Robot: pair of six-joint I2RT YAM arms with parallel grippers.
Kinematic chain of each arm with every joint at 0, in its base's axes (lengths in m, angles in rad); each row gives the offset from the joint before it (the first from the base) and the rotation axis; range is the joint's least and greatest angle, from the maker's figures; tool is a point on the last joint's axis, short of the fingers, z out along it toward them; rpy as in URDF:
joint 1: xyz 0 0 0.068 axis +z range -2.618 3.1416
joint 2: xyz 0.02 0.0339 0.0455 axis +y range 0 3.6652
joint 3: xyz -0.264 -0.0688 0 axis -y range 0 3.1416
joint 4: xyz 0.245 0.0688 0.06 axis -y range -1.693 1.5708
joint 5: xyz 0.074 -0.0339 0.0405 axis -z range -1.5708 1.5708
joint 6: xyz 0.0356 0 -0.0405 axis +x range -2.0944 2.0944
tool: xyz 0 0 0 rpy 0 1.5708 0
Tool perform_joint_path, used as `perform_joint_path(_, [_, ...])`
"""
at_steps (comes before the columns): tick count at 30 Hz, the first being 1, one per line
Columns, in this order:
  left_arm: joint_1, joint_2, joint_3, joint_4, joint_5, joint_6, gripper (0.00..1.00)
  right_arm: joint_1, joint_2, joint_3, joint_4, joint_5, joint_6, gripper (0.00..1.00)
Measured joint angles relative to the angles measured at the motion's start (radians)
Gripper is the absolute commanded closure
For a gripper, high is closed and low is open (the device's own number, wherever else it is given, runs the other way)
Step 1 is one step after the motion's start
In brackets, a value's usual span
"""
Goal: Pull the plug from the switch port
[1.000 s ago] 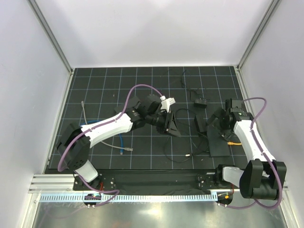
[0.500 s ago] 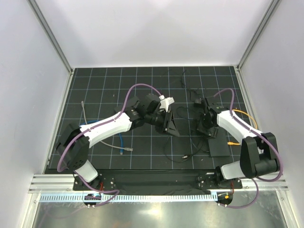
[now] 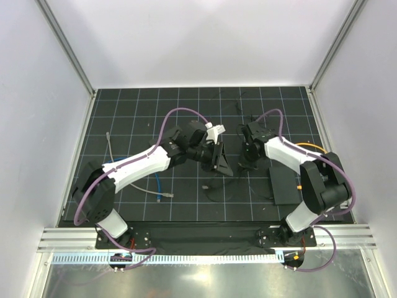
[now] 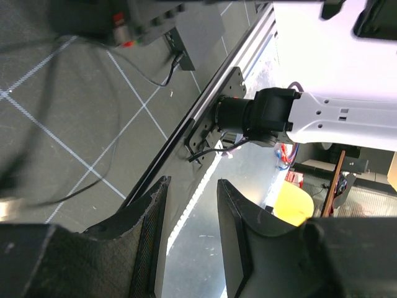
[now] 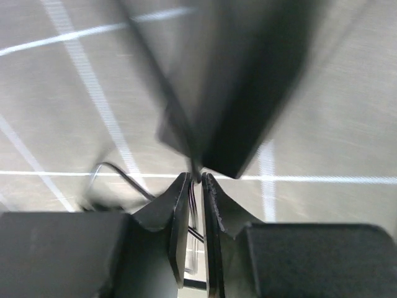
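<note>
In the right wrist view a blurred black box, the switch (image 5: 248, 93), hangs just beyond my fingertips. A small grey plug end (image 5: 197, 169) lies loose on the mat, in front and to the left of my right gripper. My right gripper (image 5: 196, 179) is shut on the thin black cable (image 5: 193, 211). From above, the right gripper (image 3: 247, 156) sits at the mat's centre, and the switch under it is hard to pick out. My left gripper (image 3: 221, 162) is a short way to its left. Its jaws (image 4: 193, 182) stand open with nothing between them.
A flat black plate (image 3: 282, 184) lies to the right of the right gripper, with an orange cable (image 3: 310, 147) behind it. A blue cable (image 3: 160, 186) and a pale grey one (image 3: 110, 149) lie at the left. A thin black wire (image 3: 214, 189) loops near the centre.
The right arm has swung from the right side in to the mat's centre, and its jaws have closed on the cable. The left arm has barely moved.
</note>
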State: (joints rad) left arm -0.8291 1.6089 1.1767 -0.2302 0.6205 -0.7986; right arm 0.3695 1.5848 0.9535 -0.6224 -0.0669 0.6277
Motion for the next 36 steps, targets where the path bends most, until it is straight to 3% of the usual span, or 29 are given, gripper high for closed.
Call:
perform_joint_path(2, [0.003,-0.005,-0.002,-0.001,0.000,0.000,0.61,0.039,0.025,0.026,0.024,-0.010,0.018,0.78])
perform_joint_path(7, [0.007,-0.019,-0.003,-0.011,-0.003,0.007,0.61,0.093,0.043,0.060,0.037,-0.023,0.051,0.52])
perform_joint_path(12, [0.007,-0.030,-0.004,-0.016,-0.008,0.018,0.61,0.090,0.011,0.066,-0.024,0.037,0.062,0.33])
perform_joint_path(19, [0.006,-0.030,-0.004,-0.024,-0.019,0.024,0.62,0.087,-0.130,0.068,-0.149,0.135,0.082,0.27])
perform_joint_path(25, [-0.033,-0.026,0.025,-0.061,-0.078,0.079,0.59,0.048,-0.229,0.076,-0.317,0.250,0.141,0.29])
perform_joint_path(31, [-0.184,0.060,0.183,-0.048,-0.184,0.130,0.59,-0.116,-0.340,0.065,-0.440,0.262,0.164,0.30])
perform_joint_path(36, [-0.278,0.189,0.294,-0.035,-0.270,0.162,0.59,-0.323,-0.424,0.064,-0.490,0.241,0.118,0.30])
